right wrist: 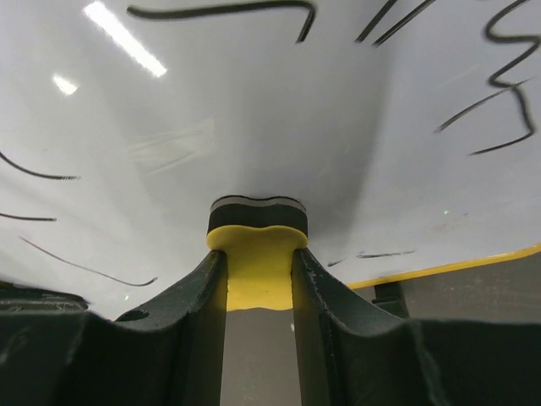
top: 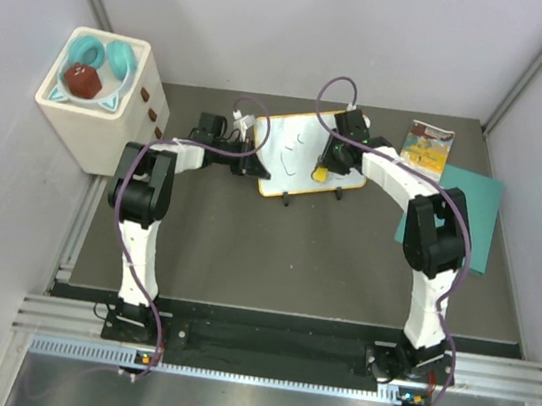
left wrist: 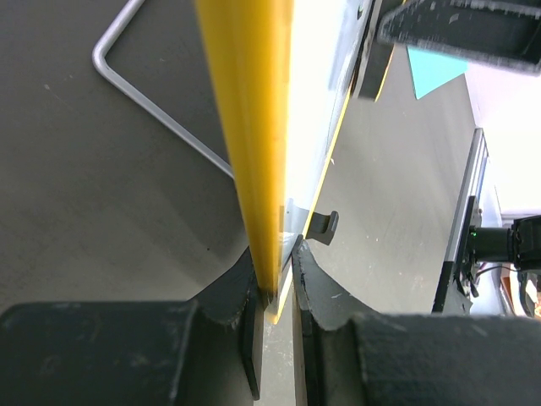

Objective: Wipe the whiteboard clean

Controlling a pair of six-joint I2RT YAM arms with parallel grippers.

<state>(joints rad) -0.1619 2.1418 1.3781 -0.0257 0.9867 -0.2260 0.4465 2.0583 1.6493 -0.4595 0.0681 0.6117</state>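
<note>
While the board (top: 293, 156) stands propped at a slant in the upper centre of the overhead view, on the dark table (top: 244, 250), both arms are engaged with it.

Left arm: folded at the elbow at centre left, with the forearm running rightward to the board's left edge. The left claw (left wrist: 275, 271) is closed narrowly on the yellow rim (left wrist: 249, 127), one finger on each face. Judged purpose: to steady the board against the push of wiping, since it rests only on small feet.

Right arm: rising from the lower right and bent at the elbow, with the forearm angled up and left over the board's right half. The right claw (right wrist: 258, 254) points squarely at the white face and is clamped on a yellow eraser (right wrist: 256, 237). Its black felt leads and appears to touch the surface, though contact cannot be confirmed from this angle. That square approach should keep the felt flat.

Black marks (right wrist: 507, 76) remain along the upper and left parts of the right wrist view. The patch around the felt reads clean. Erasure is judged partly done.
</note>
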